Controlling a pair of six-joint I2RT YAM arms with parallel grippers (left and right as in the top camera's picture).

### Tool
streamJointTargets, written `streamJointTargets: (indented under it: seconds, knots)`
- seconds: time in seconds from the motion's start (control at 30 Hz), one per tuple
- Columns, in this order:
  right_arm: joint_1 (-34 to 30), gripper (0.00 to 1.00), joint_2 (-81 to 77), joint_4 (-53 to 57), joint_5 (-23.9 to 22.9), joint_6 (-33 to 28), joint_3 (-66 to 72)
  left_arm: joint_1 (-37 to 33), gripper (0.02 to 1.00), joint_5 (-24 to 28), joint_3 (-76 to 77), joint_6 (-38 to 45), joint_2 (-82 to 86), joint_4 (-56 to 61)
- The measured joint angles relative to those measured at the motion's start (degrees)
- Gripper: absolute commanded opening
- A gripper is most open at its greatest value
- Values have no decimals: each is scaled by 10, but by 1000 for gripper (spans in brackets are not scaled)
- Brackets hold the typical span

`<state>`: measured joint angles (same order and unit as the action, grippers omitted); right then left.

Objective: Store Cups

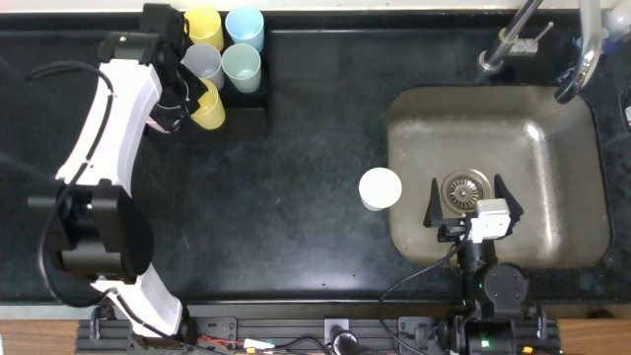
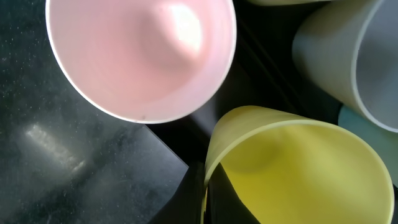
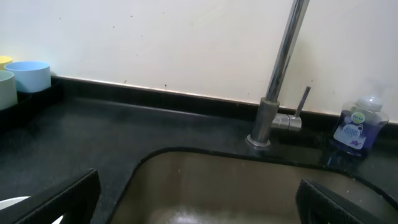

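A black rack (image 1: 248, 110) at the counter's back left holds several cups: yellow (image 1: 204, 24), blue (image 1: 244, 26), grey (image 1: 203, 61) and pale green (image 1: 241, 66). My left gripper (image 1: 187, 96) is at the rack's front, shut on the rim of a tilted yellow cup (image 1: 208, 105). Up close, that yellow cup (image 2: 298, 168) lies against the gripper (image 2: 208, 193), beside a pink cup (image 2: 142, 50) and the grey cup (image 2: 354, 50). A white cup (image 1: 380, 188) stands upright on the counter by the sink's left rim. My right gripper (image 1: 470, 202) hangs open over the sink.
The steel sink (image 1: 552, 128) takes up the right side, with a faucet (image 3: 280, 81) and a blue soap bottle (image 3: 357, 127) behind it. Dark counter (image 1: 296, 197) stretches between the rack and the sink. The blue cup (image 3: 31, 74) stands far off beside the wall.
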<state>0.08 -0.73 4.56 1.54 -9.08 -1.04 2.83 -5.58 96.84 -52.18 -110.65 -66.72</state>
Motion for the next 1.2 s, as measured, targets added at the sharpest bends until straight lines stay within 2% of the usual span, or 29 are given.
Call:
streamJointTargets:
  seconds: [1.17, 1.2]
  knots:
    - [0, 998, 0, 0, 0, 0, 0, 0, 36, -23, 0, -24, -36, 17]
    - [0, 998, 0, 0, 0, 0, 0, 1, 64, -24, 0, -25, -36, 17]
